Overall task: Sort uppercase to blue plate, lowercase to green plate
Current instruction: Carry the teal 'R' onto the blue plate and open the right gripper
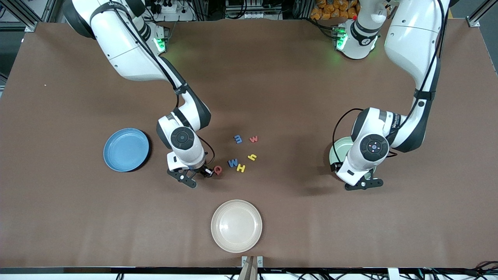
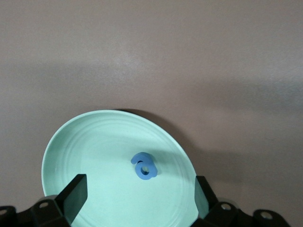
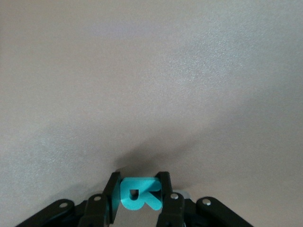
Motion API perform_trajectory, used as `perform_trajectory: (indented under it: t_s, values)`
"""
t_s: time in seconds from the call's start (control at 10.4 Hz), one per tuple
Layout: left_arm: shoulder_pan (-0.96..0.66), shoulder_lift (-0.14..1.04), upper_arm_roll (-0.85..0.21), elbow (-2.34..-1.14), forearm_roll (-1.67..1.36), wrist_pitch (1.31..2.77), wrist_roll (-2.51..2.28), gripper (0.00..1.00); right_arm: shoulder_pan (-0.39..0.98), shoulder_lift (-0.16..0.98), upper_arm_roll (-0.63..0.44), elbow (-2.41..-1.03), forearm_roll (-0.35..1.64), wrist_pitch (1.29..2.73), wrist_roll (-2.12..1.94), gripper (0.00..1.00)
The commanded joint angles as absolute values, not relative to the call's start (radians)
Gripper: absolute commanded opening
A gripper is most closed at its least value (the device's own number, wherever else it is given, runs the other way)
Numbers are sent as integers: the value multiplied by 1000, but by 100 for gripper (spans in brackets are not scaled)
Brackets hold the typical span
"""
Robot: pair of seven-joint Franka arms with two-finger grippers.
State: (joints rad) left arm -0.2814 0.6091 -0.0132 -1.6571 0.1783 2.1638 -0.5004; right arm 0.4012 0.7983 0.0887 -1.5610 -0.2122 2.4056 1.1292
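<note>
Fingers (image 3: 112,191) of the right gripper (image 3: 137,196) are clamped on the small teal foam capital R (image 3: 138,194), low over the brown table (image 1: 272,77) just beside the red foam capital Q (image 1: 218,169); the front view hides the R under the wrist. Left gripper (image 2: 139,196) hangs over the round pale mint-green plastic plate (image 2: 85,142), fingers spread wide and empty, with one small blue foam lowercase a (image 2: 145,166) lying in the plate. That arm covers most of the plate in the front view.

Six letters lie loose mid-table: Q, blue W (image 1: 232,162) and yellow H (image 1: 241,168), then blue m (image 1: 238,139), red w (image 1: 253,139) and yellow h (image 1: 252,157). Seen from the front camera, the round blue plastic plate (image 1: 126,149) sits at nine o'clock of the letters, empty, and one round beige plate (image 1: 236,225) at six o'clock.
</note>
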Motion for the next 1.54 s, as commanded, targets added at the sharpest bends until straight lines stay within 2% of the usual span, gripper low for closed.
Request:
perform_trajectory:
  t_s: [0.0, 0.48, 0.96, 1.25, 1.44]
  values:
    - [-307, 607, -15, -1655, 199, 2164, -564, 100, 400, 818, 91, -1545, -241, 2413, 1154, 31]
    - [-385, 612, -15, -1654, 196, 2169, -704, 100, 384, 807, 92, -1542, -236, 2385, 1031, 22]
    - [-428, 618, -17, -1654, 190, 2191, -805, 100, 338, 769, 95, -1517, -221, 2211, 766, 17]
    - [-465, 620, -21, -1652, 187, 2192, -885, 100, 293, 659, 97, -1581, -218, 2116, 620, 13]
    - [-517, 641, -21, -1629, 187, 2214, -984, 100, 230, 522, 95, -1742, -213, 2117, 487, 13]
